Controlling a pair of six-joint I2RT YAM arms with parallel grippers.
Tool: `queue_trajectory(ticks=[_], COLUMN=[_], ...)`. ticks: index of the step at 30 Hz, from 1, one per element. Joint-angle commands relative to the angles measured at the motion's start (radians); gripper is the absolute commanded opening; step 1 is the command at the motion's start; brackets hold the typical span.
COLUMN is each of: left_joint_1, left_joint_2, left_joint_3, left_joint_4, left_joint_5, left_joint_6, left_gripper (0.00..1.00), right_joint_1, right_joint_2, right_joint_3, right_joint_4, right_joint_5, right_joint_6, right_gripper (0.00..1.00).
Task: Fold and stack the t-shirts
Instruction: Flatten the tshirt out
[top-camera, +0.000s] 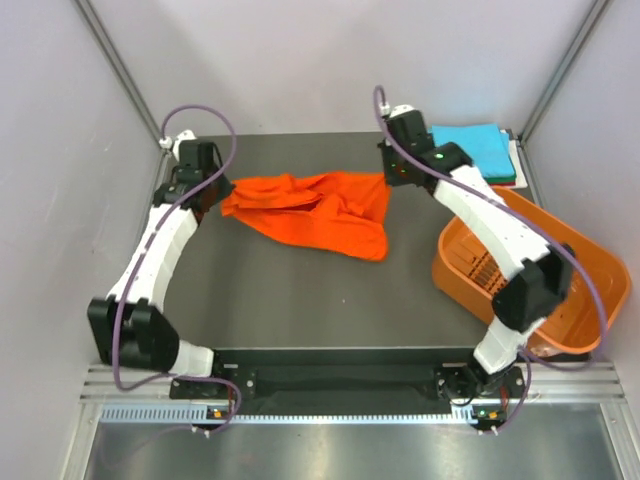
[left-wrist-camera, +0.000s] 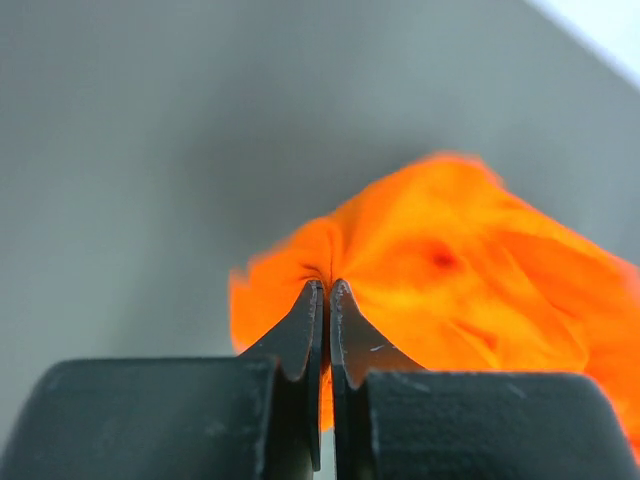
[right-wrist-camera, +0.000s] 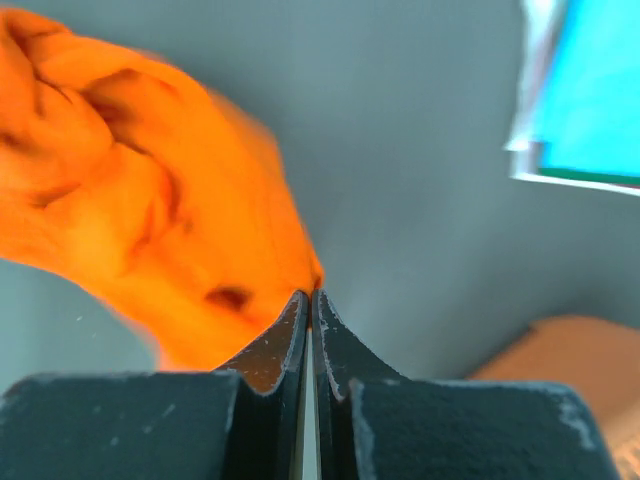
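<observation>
Clearly the left gripper (left-wrist-camera: 326, 288) is pressed together on a pinch of the orange shirt (left-wrist-camera: 470, 270), and the cloth puckers into a small fan right at the tips. The right gripper (right-wrist-camera: 308, 295) is likewise pressed together, with a corner of the same shirt drawn to a point between its tips, though how deep that bite goes I cannot tell. From above, the shirt hangs crumpled above the far half of the table (top-camera: 300, 300), strung between the two arms: the left one holds its left end, the right one its far right corner. A turquoise shirt (top-camera: 470, 145) sits folded square on a stack at the far right corner, well apart from the orange one, and the basket (top-camera: 560, 300) stands at the right edge, nearer the arm bases. I judge the orange shirt light, limp and soft. It should sag between the grips and keep its creases unless pulled taut, and a shallow pinch could slip, so seams or hem corners look like the safest holds. No brand, label or writing can be read on anything.
</observation>
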Motion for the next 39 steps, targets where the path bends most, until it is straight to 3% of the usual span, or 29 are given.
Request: queue_trajectory(ticks=[1, 3, 5, 7, 8, 12, 17, 19, 26, 30, 39], left_joint_1=[-0.009, -0.009, -0.006, -0.003, -0.003, -0.023, -0.261, -0.305, -0.313, -0.313, -0.313], left_joint_2=[-0.132, -0.164, -0.178, -0.177, -0.172, -0.180, -0.201, -0.195, -0.079, -0.043, 0.141], left_joint_3=[-0.035, -0.136, -0.200, -0.259, -0.263, -0.219, -0.208, -0.233, -0.231, -0.268, -0.213], left_joint_4=[-0.111, -0.119, -0.133, -0.165, -0.174, -0.174, -0.032, 0.033, 0.142, 0.289, 0.345], left_joint_5=[-0.102, -0.082, -0.118, -0.157, -0.169, 0.016, 0.069, 0.099, 0.115, 0.153, 0.106], left_joint_6=[0.041, 0.028, 0.022, 0.028, 0.056, 0.143, 0.226, 0.222, 0.151, 0.173, 0.185], left_gripper=[0.00, 0.05, 0.16, 0.30, 0.43, 0.51, 0.51, 0.50, 0.50, 0.52, 0.52], right_joint_1=[-0.007, 0.002, 0.005, 0.006, 0.006, 0.008, 0.009, 0.008, 0.008, 0.008, -0.033], right_joint_2=[-0.172, -0.253, -0.342, -0.396, -0.437, -0.482, -0.526, -0.539, -0.562, -0.553, -0.271], right_joint_3=[-0.038, -0.180, -0.283, -0.410, -0.441, -0.520, -0.526, -0.515, -0.400, -0.386, -0.141], right_joint_4=[-0.111, -0.077, -0.021, 0.012, 0.036, 0.055, 0.067, 0.065, 0.062, 0.127, 0.208], right_joint_5=[0.115, 0.073, 0.001, -0.033, -0.058, -0.070, -0.127, -0.147, -0.219, -0.260, -0.199], right_joint_6=[-0.041, -0.036, -0.026, -0.010, -0.006, -0.009, 0.003, 0.022, 0.060, 0.074, 0.065], right_gripper=[0.00, 0.00, 0.00, 0.00, 0.00, 0.00, 0.00, 0.00, 0.00, 0.00, 0.00])
